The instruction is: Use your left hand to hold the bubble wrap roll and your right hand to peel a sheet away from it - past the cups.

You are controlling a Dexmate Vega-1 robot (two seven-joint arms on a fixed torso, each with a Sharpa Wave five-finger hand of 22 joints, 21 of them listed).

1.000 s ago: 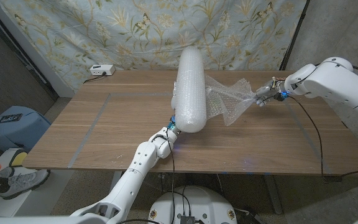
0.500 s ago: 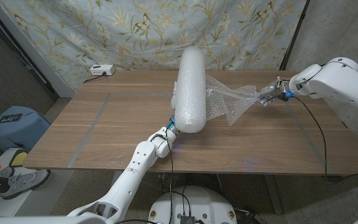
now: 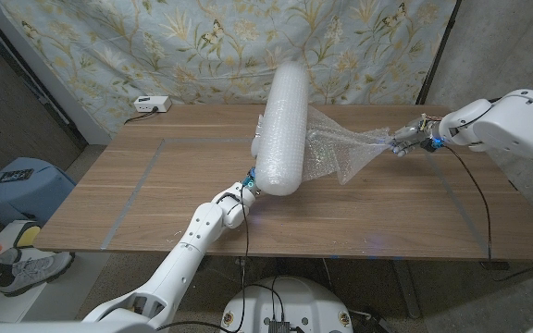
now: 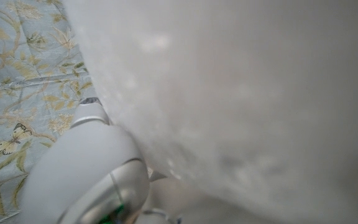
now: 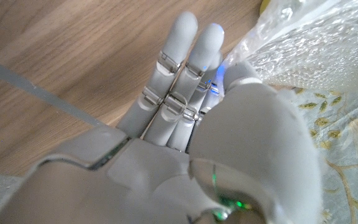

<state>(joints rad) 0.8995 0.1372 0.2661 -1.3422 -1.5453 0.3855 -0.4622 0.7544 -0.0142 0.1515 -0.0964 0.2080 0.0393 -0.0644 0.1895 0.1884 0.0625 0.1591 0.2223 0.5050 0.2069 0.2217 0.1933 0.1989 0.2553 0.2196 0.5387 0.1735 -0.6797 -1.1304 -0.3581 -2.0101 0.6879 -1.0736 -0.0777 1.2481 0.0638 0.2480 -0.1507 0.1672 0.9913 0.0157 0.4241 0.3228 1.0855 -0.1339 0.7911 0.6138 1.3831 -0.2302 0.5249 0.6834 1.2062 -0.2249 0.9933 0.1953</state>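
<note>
A thick white bubble wrap roll (image 3: 280, 129) stands tilted over the middle of the wooden table (image 3: 137, 194). My left hand (image 3: 248, 185) holds it from below at its near end, mostly hidden by the roll. In the left wrist view the bubble wrap roll (image 4: 241, 93) is pressed close against my left hand (image 4: 86, 174). A clear peeled sheet (image 3: 345, 148) stretches from the roll to the right, above the table. My right hand (image 3: 405, 141) pinches its far corner. The right wrist view shows the sheet (image 5: 303, 43) against my right hand (image 5: 185, 106).
A small white box (image 3: 152, 104) sits at the table's back left corner. A floral cloth (image 3: 211, 46) hangs behind the table. A black cable (image 3: 475, 199) trails from my right arm across the table's right side. Grey tape lines (image 3: 132, 194) mark the tabletop.
My right hand has moved further right with the sheet's corner, drawing the sheet longer and tauter. The roll has leaned slightly right, and my left hand rose a little.
</note>
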